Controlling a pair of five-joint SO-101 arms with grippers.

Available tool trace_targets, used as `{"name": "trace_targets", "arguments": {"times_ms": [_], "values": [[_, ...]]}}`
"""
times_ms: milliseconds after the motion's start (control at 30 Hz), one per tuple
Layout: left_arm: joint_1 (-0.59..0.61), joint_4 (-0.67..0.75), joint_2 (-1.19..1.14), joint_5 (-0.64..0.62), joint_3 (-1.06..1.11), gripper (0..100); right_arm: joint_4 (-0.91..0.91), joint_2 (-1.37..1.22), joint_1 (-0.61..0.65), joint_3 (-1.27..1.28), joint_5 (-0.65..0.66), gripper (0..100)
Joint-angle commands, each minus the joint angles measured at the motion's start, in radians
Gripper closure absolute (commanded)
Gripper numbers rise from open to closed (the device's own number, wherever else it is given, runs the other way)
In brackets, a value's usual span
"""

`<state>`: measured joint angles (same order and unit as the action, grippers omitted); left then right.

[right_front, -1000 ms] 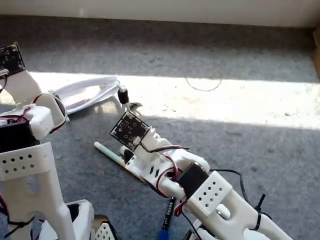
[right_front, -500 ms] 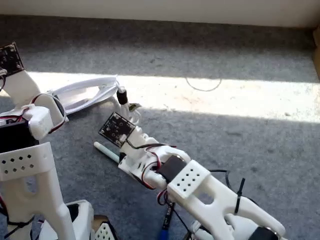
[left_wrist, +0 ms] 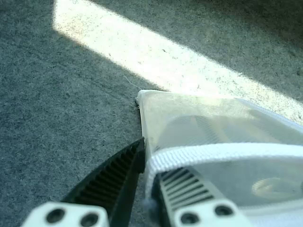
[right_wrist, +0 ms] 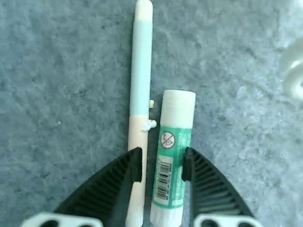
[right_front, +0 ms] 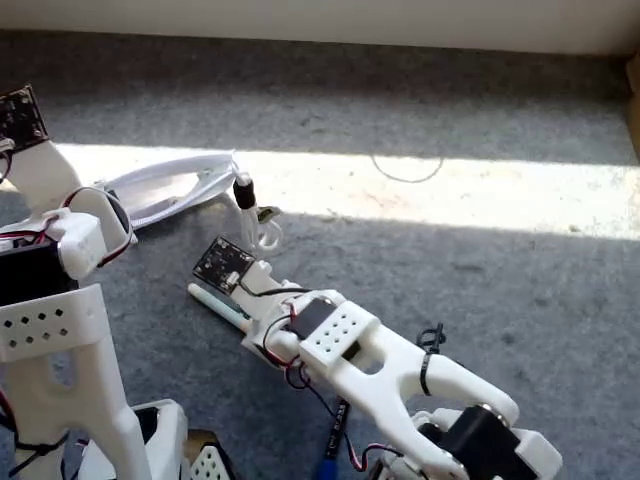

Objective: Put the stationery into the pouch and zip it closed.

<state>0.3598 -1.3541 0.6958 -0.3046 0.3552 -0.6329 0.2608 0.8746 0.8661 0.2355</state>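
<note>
**Right wrist view: hand straddles the glue stick, pouch held ready**

Right wrist view looks straight down on the right hand (right_wrist: 161, 163), spread, with one jaw on each side of the glue stick (right_wrist: 172, 156). The stick lies flat on the grey tabletop (right_wrist: 57, 94), and the jaws sit to either side of it. They have not closed on it yet. A pale pen (right_wrist: 140, 80) lies parallel to the stick and just beside it. One jaw is over the pen, not in the narrow gap between the two.

The left hand (left_wrist: 149, 163) is pinching the rim of the pouch (left_wrist: 213, 123) at its webbing edge. That grip most likely keeps the pouch steady and its mouth propped up for loading.

From the high view, the pouch (right_front: 170, 190) lies in the sunlit strip, and the pale pen (right_front: 215, 303) rests near it, on the side toward the arms. A black-tipped item (right_front: 244, 190) sits just beside the pouch's end. A blue pen (right_front: 335, 440) lies well apart from the pouch, close to the arm bases.

Loading looks barely under way, with the zip not yet closed. The next move calls for a firm squeeze on the stick without nudging the neighbouring pen.
</note>
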Motion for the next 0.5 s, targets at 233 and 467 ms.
{"name": "trace_targets", "arguments": {"times_ms": [233,467], "values": [[0.012,0.028,0.030,-0.014,-0.010,100,0.012,-0.116,-0.039,-0.104,0.112,85.4],[0.012,0.028,0.030,-0.014,-0.012,100,-0.191,-0.117,-0.058,-0.111,0.310,98.8]]}}
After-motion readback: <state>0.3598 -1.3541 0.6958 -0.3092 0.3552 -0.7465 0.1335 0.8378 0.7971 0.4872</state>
